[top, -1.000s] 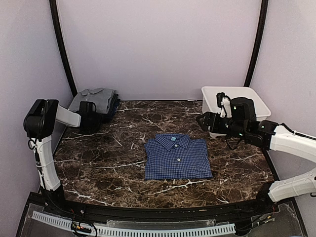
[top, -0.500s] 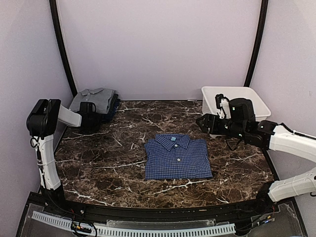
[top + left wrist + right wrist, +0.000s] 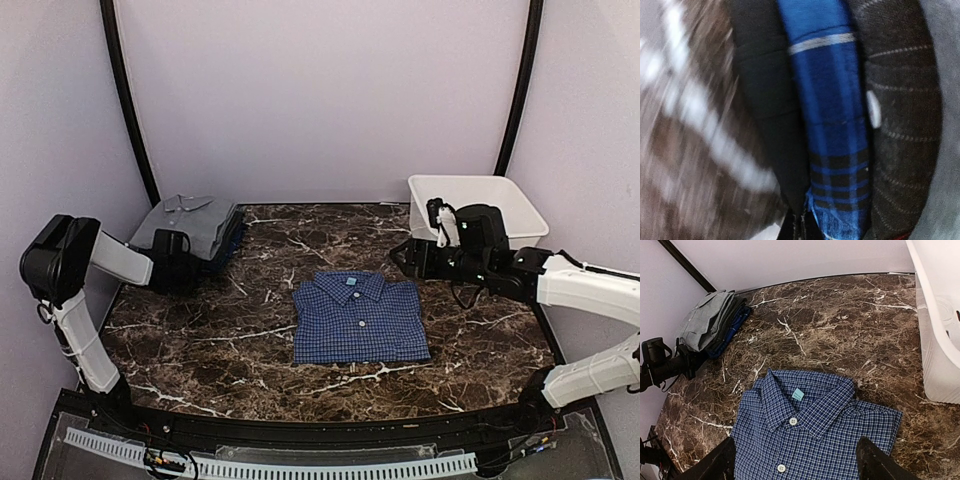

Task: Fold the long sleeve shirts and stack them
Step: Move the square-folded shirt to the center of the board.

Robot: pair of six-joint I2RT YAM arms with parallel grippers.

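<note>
Left pincer lower, by folded shirts

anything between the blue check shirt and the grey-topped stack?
Nothing: just bare marble tabletop between the blue check shirt and the grey-topped stack. Clearest in the right wrist view; the top external view agrees.

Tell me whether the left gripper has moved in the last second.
Yes: the left gripper has pulled toward the table's near left edge, away from the back wall.
</note>
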